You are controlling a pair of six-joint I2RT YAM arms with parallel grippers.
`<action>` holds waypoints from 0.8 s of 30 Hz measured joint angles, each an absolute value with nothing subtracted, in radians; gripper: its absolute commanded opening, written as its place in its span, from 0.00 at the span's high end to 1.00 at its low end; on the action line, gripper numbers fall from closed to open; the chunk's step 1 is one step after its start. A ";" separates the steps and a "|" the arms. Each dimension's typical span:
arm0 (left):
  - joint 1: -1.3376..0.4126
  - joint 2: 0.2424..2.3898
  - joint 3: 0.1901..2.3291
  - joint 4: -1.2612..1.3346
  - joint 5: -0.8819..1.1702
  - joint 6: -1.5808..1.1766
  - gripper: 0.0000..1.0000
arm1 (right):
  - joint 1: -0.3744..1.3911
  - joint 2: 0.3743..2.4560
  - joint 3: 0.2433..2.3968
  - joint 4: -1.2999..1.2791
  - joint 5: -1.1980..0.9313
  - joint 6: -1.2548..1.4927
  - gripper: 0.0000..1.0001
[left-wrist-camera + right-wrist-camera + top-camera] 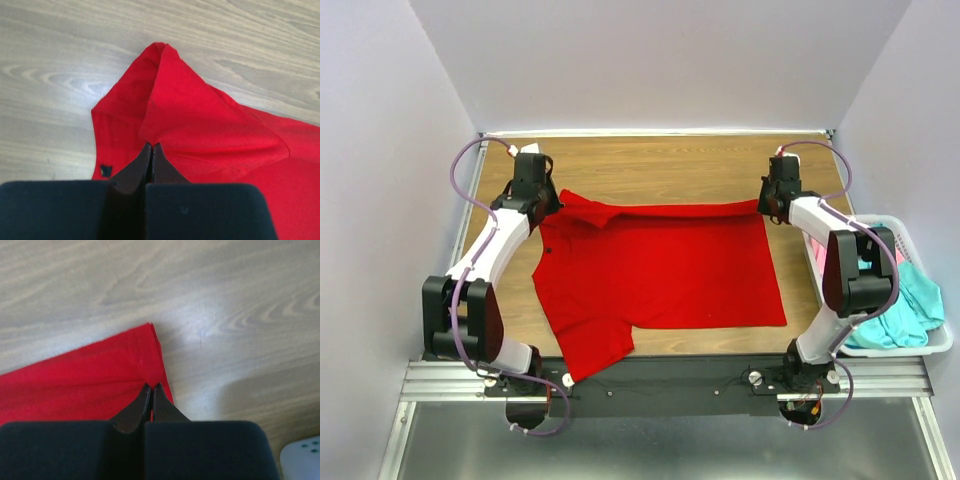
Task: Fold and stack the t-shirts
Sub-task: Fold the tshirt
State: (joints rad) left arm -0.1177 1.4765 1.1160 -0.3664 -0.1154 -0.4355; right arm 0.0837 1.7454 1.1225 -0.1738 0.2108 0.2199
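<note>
Status: left jaws clenched on the red t-shirt (pixel 655 275), biting its far corner at the collar end. The left wrist view shows the fingertips (pixel 136 170) pressed together with cloth nipped at the very tip. Just ahead of those jaws the fabric stands up in a peaked fold, ridge running away from them. A small black label (pixel 105 170) sits on the cloth just left of them. The right jaws are also clenched on the same shirt, at the far corner of the hem end. The right fingertips (pixel 166 411) meet on the edge, and stacked layers of cloth show at the corner just ahead of them. Bare wood-grain worktop (pixel 660 165) lies ahead of and to the right of the right jaws. Between the two sets of jaws the shirt's far edge runs near-straight with a narrow darker band along it; looks like a turned-over strip, can't confirm. The rest of the shirt lies spread flat on the worktop behind both jaws, towards the arm bases, with one sleeve sticking out behind the left jaws near the worktop's near edge. A white laundry basket (pixel 923 346) sits behind and to the right of the right jaws, at the worktop's right edge beside the right arm (pixel 845 265), with a teal shirt (pixel 912 305) bundled inside. The basket corner just peeks in at the lower right of the right wrist view.
</note>
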 measured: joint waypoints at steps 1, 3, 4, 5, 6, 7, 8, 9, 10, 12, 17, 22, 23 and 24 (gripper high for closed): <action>-0.118 1.462 1.104 -0.369 -0.115 -0.439 1.00 | 0.084 1.742 1.116 -0.174 0.211 0.223 0.98; -0.118 1.437 1.078 -0.368 -0.115 -0.445 1.00 | 0.084 1.726 1.085 -0.181 0.211 0.242 0.98; -0.118 1.428 1.064 -0.368 -0.115 -0.448 1.00 | 0.084 1.720 1.076 -0.186 0.211 0.250 0.98; -0.118 1.415 1.042 -0.366 -0.114 -0.454 1.00 | 0.084 1.714 1.068 -0.187 0.211 0.255 0.98; -0.118 1.407 1.022 -0.367 -0.113 -0.458 1.00 | 0.084 1.706 1.055 -0.191 0.211 0.263 0.98; -0.118 1.401 1.005 -0.368 -0.109 -0.463 1.00 | 0.084 1.698 1.044 -0.195 0.211 0.271 0.98; -0.118 1.397 0.991 -0.368 -0.105 -0.466 1.00 | 0.084 1.693 1.036 -0.199 0.211 0.275 0.98; -0.118 1.393 0.973 -0.366 -0.099 -0.471 1.00 | 0.084 1.690 1.026 -0.203 0.211 0.283 0.98; -0.118 1.391 0.963 -0.365 -0.095 -0.475 1.00 | 0.084 1.690 1.020 -0.207 0.211 0.288 0.98; -0.118 1.390 0.938 -0.364 -0.086 -0.483 1.00 | 0.084 1.691 1.009 -0.215 0.211 0.297 0.98; -0.118 1.390 0.911 -0.365 -0.067 -0.491 1.00 | 0.084 1.702 1.004 -0.230 0.211 0.315 0.98; -0.118 1.375 0.906 -0.365 -0.066 -0.495 1.00 | 0.084 1.738 1.004 -0.235 0.207 0.326 0.98; -0.118 1.373 0.906 -0.365 -0.066 -0.495 1.00 | 0.084 1.742 1.004 -0.236 0.207 0.326 0.98; -0.118 1.371 0.906 -0.365 -0.066 -0.495 1.00 | 0.084 1.748 1.004 -0.239 0.206 0.330 0.98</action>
State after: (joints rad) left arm -0.1177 1.3708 0.9062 -0.3653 -0.0658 -0.4950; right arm 0.0837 1.7477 1.0039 -0.2390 0.2062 0.3302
